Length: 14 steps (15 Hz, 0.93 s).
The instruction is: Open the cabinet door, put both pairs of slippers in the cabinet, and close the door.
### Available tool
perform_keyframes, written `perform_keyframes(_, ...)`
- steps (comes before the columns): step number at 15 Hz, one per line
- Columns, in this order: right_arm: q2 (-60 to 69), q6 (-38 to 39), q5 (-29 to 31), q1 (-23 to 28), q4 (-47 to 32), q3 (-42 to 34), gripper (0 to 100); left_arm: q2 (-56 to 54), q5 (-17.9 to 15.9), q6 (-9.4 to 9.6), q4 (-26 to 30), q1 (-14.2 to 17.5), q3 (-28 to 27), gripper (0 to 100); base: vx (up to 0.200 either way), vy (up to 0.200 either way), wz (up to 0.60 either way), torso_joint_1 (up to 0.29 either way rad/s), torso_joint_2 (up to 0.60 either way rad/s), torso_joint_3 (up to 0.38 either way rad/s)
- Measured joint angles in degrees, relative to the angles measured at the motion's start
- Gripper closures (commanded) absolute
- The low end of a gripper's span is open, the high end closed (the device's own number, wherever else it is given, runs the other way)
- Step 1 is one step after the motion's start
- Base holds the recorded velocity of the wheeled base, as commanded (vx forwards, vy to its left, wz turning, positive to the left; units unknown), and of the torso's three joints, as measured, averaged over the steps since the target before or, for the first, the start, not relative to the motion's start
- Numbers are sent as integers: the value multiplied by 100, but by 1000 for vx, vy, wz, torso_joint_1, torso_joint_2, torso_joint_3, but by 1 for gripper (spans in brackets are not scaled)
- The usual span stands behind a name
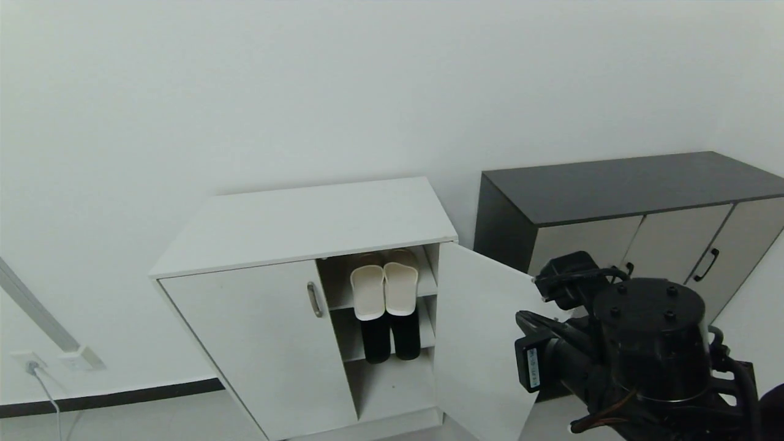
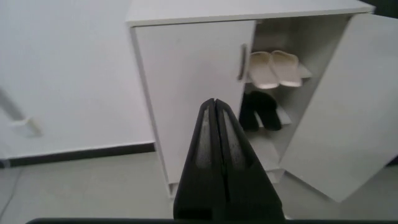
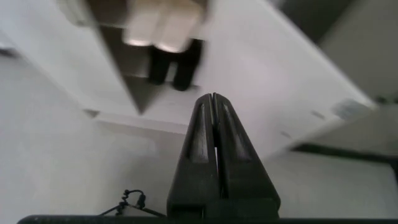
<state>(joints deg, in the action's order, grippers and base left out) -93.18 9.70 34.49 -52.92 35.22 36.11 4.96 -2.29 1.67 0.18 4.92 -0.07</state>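
Dark sideboard point(image 1: 631, 187), wall socket point(image 1: 27, 362).

We are seeing a white cabinet point(image 1: 306, 220), cream slippers point(image 1: 384, 288) and black slippers point(image 1: 390, 337). The sideboard point(image 1: 612, 184) is showing black with grey doors.

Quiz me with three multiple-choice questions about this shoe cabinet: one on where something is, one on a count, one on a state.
1. Where are the white slippers? A) floor B) shelf above the black slippers C) dark sideboard
2. How many pairs are in the cabinet? A) one B) two C) three
3. The right door is: A) open B) shut C) missing

Answers: B, the white pair sits one shelf above the black; B, one white, one black pair; A, it stands swung outward.
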Motion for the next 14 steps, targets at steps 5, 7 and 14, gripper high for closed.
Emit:
perform_keyframes(5,0,-56,-4,74,4,0,100,0,0,5,-2,9,-4,100,-40,0,0,0,1,0)
perform_keyframes(7,2,-68,-6,124,11,2,100,0,2,7,0,-5,-2,100,-200,0,0,10,5,0)
perform_keyframes(14,-102,-363,7,800,-30,289,100,2,0,18,-2,0,-4,100,-57,0,0,-1,0,0)
